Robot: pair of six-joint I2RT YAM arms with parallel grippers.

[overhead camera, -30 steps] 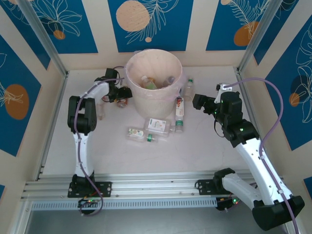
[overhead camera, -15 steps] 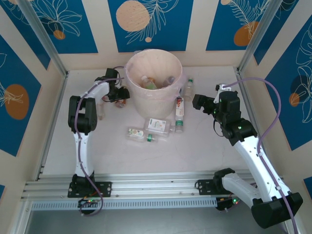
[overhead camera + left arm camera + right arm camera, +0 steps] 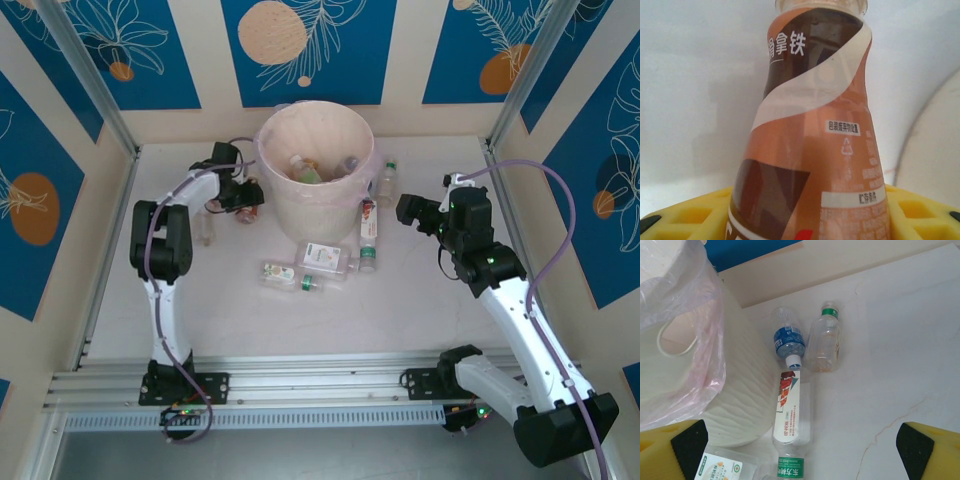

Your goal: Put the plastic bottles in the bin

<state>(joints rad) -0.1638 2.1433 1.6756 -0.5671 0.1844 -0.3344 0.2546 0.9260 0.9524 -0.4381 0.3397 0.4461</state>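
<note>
The bin [image 3: 310, 208], a large cream bucket with a pinkish liner, stands at the back middle with a few plastic bottles [image 3: 305, 168] inside. Just left of it, my left gripper [image 3: 244, 194] is shut on a brown-and-orange labelled bottle [image 3: 810, 130], which lies on its side between the yellow fingers [image 3: 685, 212]. Right of the bin my right gripper [image 3: 405, 210] hangs open above three lying bottles: a red-and-white labelled one [image 3: 790, 410], a blue-labelled one [image 3: 788, 340] and a green-capped one [image 3: 825, 342].
More bottles lie in front of the bin [image 3: 322, 258] [image 3: 285, 273], and a clear one [image 3: 207, 225] lies beside the left arm. The bin's liner [image 3: 695, 340] bulges toward the right gripper. Walls close off the back and both sides.
The left jaws have closed onto the brown-and-orange labelled bottle, and the left arm's elbow has shifted slightly left. The right arm has hardly moved.
</note>
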